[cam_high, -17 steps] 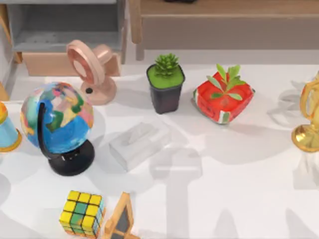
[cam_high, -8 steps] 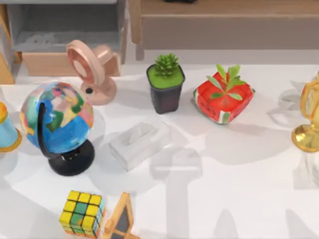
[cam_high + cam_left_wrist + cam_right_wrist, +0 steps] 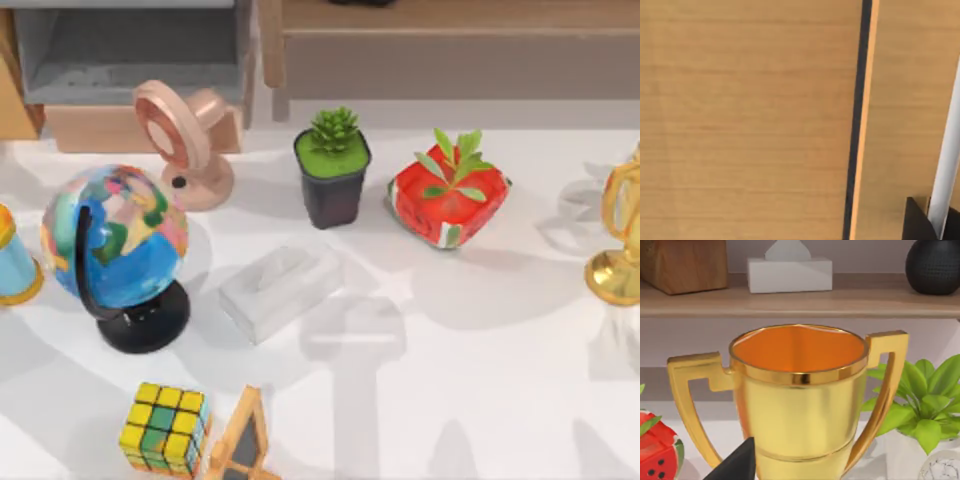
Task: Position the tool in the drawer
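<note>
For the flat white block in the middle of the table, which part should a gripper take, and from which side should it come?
Probably from straight above, with the fingers across the narrow width of the white block, near its middle. It lies flat and at a slant, and its two long sides are parallel and free. The globe stands apart on its left.

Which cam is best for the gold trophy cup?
Right wrist view: the shiny gold two-handled trophy cup faces the camera, bowl and both handles visible. The top view catches it cut off at the right edge. The left wrist view shows wood panels.
</note>
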Action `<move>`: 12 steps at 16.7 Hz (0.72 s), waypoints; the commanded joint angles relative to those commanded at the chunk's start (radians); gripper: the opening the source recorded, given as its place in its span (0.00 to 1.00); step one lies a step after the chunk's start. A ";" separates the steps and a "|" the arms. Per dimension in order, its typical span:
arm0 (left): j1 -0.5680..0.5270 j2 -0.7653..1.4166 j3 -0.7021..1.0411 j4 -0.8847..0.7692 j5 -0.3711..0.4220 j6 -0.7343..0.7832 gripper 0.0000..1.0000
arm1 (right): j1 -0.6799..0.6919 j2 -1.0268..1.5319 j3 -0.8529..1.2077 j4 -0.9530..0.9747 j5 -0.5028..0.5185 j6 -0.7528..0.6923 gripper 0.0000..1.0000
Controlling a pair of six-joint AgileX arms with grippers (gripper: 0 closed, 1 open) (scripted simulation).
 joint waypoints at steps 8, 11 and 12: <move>-0.021 0.035 0.068 -0.047 -0.021 -0.004 0.08 | 0.000 0.000 0.000 0.000 0.000 0.000 1.00; -0.021 0.035 0.068 -0.047 -0.021 -0.004 0.30 | 0.000 0.000 0.000 0.000 0.000 0.000 1.00; -0.021 0.035 0.068 -0.047 -0.021 -0.004 0.38 | 0.000 0.000 0.000 0.000 0.000 0.000 1.00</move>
